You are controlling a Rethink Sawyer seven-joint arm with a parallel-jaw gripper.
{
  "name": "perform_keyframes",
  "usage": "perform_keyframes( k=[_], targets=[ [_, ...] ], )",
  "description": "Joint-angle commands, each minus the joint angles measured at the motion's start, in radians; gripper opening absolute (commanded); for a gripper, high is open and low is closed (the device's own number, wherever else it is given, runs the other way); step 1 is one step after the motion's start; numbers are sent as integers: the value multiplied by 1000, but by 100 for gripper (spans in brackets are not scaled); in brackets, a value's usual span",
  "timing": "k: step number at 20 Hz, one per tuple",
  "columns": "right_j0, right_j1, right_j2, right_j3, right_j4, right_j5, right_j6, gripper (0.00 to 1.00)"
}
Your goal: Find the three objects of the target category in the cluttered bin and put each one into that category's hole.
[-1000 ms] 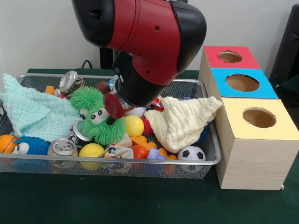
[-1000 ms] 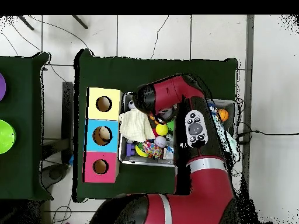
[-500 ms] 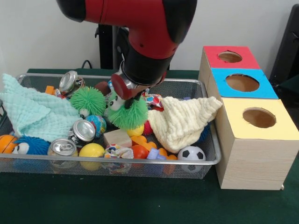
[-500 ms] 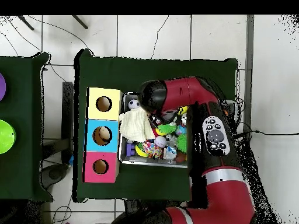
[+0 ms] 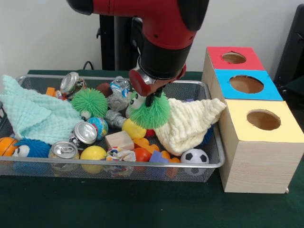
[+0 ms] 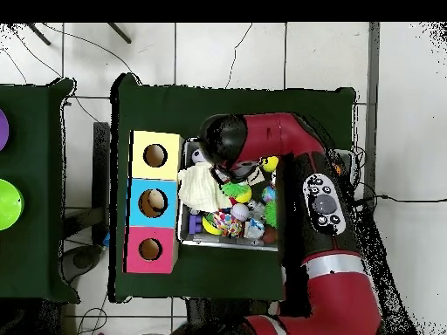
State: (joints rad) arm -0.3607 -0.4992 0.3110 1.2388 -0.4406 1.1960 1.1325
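Note:
The wire mesh bin (image 5: 118, 164) is full of toys, cans and cloths; it also shows in the overhead view (image 6: 227, 247). My gripper (image 5: 152, 98) is shut on a green fuzzy toy with eyes (image 5: 151, 112) and holds it above the bin's middle, over the left edge of the cream cloth (image 5: 187, 124). In the overhead view the green toy (image 6: 236, 189) shows just beside the arm. No yellow duck is in view. A second green fuzzy ball (image 5: 89, 101) lies in the bin to the left.
Three light-wood boxes stand right of the bin, with a red-topped hole (image 5: 233, 58), a blue-topped hole (image 5: 246, 84) and a yellow-topped hole (image 5: 263, 119). The bin also holds a mint cloth (image 5: 33, 114), cans (image 5: 85, 133), a yellow ball (image 5: 93, 153) and a small football (image 5: 194, 156).
My gripper has lifted the green fuzzy toy out of the clutter and carried it rightwards, towards the boxes. A blue globe-print ball where it lay is now uncovered.

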Motion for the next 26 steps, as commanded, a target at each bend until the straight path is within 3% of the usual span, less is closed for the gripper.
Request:
perform_keyframes(
  k=[1,8,9,22,26],
  targets=[
    [36,61,67,3,11,-33,7,0],
    [39,52,60,21,21,-44,9,0],
    [38,49,58,30,23,-51,10,100],
    [37,45,60,37,15,-60,-7,100],
    [62,58,21,-24,-66,-38,-40,100]
  ],
)
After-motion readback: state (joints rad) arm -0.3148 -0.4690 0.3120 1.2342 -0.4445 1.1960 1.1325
